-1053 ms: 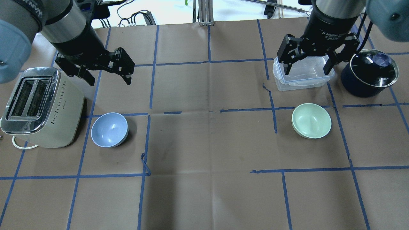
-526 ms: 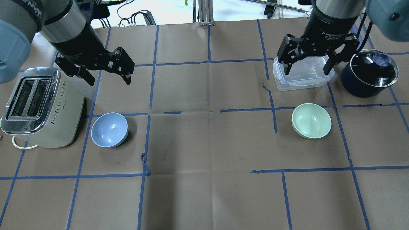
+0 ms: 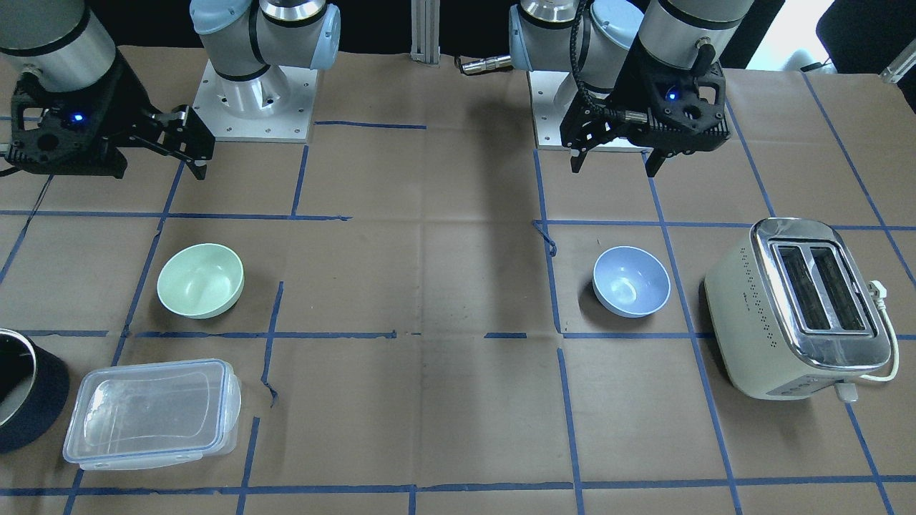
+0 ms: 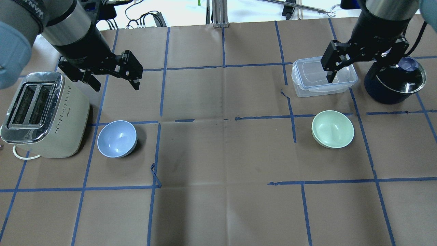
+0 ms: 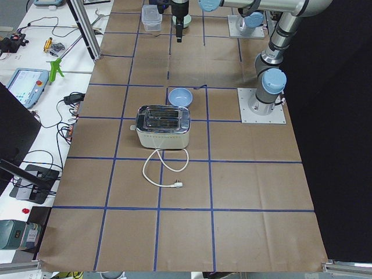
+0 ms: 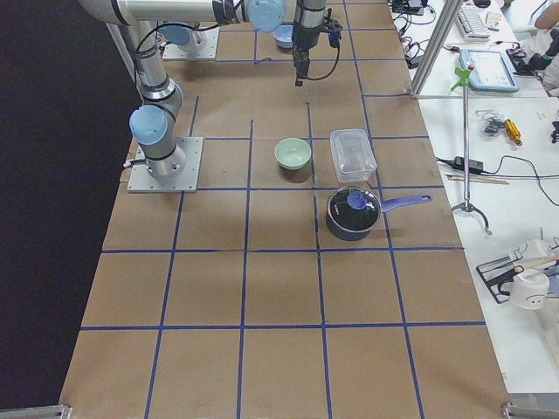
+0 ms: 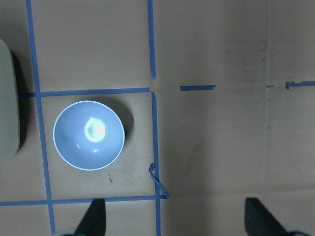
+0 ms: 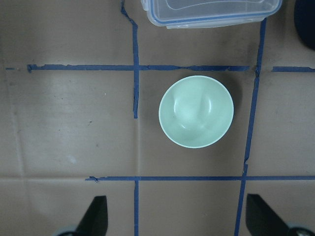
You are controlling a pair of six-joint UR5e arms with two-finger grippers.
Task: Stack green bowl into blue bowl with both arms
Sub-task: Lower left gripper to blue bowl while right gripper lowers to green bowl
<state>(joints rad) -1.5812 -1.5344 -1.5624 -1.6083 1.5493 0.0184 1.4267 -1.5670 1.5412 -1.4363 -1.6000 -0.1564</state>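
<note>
The brown-paper bench [image 4: 222, 153], gridded with blue tape, carries everything. A cream toaster [image 4: 44, 116] stands on the outer side of the left hand [image 4: 117, 86], lower than it, and shows only as a pale sliver at the left edge of that hand's wrist view. A dark lidded pot [image 4: 392, 85] stands ahead of the right hand [image 8: 177, 216], off to its outer side, and a clear lidded container [image 4: 307, 78] lies ahead of that hand, beyond the green bowl.

Both hands hang above the bench with fingers spread wide apart, gripping nothing and touching nothing.

The green bowl [image 8: 196, 111] sits upright on the bench below the right hand, well apart from it. In the wrist view it lies ahead of the fingertips, almost midway between them, with the container just beyond it. The blue bowl [image 7: 88, 135] sits upright below the left hand, well apart from it, ahead of its left fingertip and next to the toaster. The two bowls are well apart.
</note>
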